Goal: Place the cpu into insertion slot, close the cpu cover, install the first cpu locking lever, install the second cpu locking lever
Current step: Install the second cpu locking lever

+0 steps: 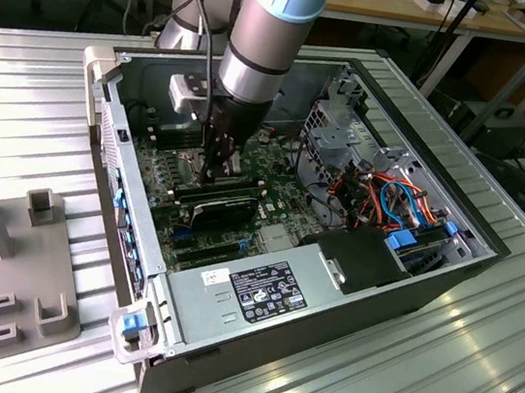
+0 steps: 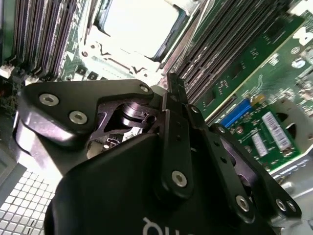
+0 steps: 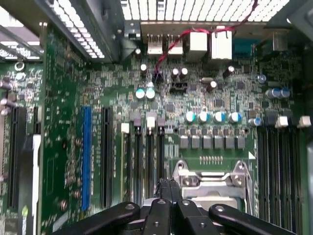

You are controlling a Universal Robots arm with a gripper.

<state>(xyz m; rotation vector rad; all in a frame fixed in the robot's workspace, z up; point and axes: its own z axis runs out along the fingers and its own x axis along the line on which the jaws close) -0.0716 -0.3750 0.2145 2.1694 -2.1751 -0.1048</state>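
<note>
My gripper (image 1: 215,172) reaches down into the open computer case, its black fingers pressed together and shut, with nothing visible between them. In both wrist views the gripper (image 2: 172,81) (image 3: 167,185) hovers right at the edge of the insertion slot (image 3: 211,178) on the green motherboard. The cpu (image 2: 139,22) lies flat in the slot, its pale metal top glaring bright. The silvery cpu cover (image 2: 117,61) frames it and appears to lie down over it. I cannot make out the locking levers for certain.
Long black memory slots (image 3: 276,166) flank the socket, and card slots (image 3: 105,156) with a blue one (image 3: 86,156) lie beside it. A black card (image 1: 224,207), the power supply (image 1: 264,290), the drive cage (image 1: 349,135) and the case walls hem the arm in. A grey fixture (image 1: 1,248) sits outside.
</note>
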